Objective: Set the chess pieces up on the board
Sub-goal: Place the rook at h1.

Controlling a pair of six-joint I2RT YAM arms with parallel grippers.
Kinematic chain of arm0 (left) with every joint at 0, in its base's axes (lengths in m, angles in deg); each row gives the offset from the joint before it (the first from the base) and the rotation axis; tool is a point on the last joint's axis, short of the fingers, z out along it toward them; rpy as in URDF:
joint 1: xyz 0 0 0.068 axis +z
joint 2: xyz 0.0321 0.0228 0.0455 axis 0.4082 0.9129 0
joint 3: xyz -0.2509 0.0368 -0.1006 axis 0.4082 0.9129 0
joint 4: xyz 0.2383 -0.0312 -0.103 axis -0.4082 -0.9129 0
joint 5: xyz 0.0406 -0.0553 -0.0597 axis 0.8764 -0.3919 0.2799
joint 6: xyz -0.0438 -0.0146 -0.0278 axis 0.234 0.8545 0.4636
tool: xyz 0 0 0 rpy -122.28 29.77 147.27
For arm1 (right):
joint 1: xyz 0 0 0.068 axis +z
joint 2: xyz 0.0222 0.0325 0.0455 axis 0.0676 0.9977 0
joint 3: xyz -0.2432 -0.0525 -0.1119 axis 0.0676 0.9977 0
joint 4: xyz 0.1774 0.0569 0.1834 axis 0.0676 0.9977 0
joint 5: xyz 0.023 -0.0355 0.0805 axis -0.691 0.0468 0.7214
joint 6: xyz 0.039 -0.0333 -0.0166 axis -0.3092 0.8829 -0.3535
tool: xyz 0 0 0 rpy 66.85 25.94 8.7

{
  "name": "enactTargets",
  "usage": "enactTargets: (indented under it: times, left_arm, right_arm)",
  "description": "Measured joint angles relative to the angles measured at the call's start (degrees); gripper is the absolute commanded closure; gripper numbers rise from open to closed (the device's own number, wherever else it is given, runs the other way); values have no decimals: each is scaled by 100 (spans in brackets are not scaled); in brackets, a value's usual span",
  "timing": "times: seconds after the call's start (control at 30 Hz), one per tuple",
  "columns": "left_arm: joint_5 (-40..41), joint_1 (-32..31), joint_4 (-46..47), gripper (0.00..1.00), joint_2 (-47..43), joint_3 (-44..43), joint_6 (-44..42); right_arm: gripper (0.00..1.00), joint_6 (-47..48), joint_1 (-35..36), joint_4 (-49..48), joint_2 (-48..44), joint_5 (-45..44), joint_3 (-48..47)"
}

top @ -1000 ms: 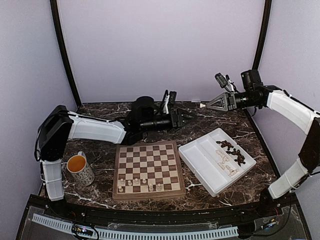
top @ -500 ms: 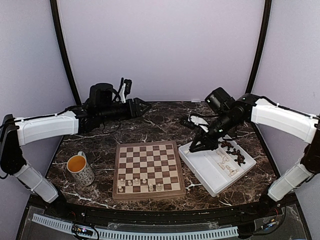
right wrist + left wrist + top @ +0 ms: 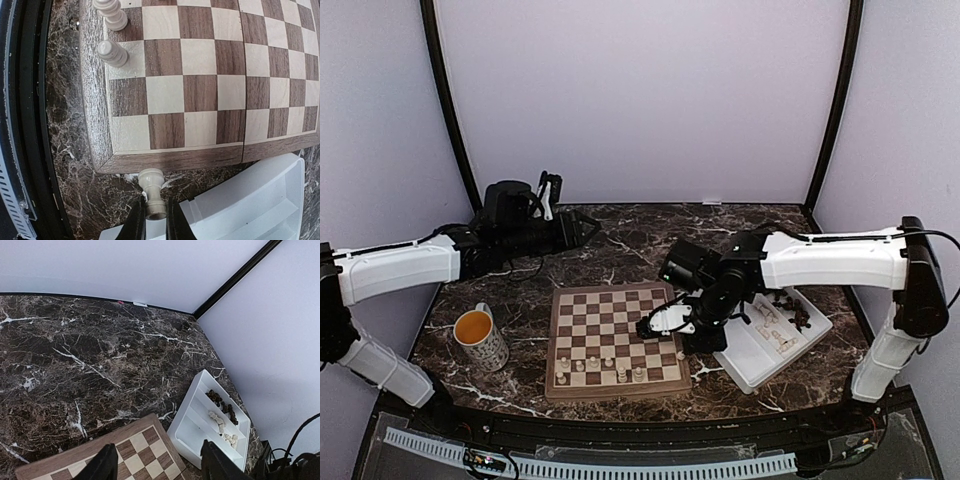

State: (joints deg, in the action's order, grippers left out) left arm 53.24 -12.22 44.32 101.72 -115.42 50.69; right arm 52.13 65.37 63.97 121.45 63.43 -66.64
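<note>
- Standing at the left of the marble table [image 3: 620, 250], a mug [image 3: 482, 340] has an orange inside;
- left gripper [image 3: 159, 460] hovers above the far-left tabletop; its fingers are spread apart with nothing between them;
- board [image 3: 616, 338] lies at the centre; several cream pieces [image 3: 623, 373] stand on its two nearest rows;
- right gripper [image 3: 154, 209] is clenched on a single cream piece [image 3: 151, 186], held just off the board's right edge, beside the tray;
- white tray [image 3: 755, 370] lies right of the board; dark pieces [image 3: 798, 315] and more cream ones lie in its compartments.
</note>
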Motion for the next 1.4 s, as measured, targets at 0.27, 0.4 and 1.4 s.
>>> enactTargets:
  times: [0.27, 0.4, 1.4]
  left_arm:
    - [39, 7, -35, 41, -42, 26, 15]
    - [37, 7, -46, 41, -42, 70, 24]
    - [2, 22, -44, 41, -44, 205, 125]
  right_arm:
    - [100, 61, 385, 24, 433, -575, -260]
    - [100, 81, 527, 26, 516, -743, -306]
    - [87, 149, 903, 107, 933, -901, -444]
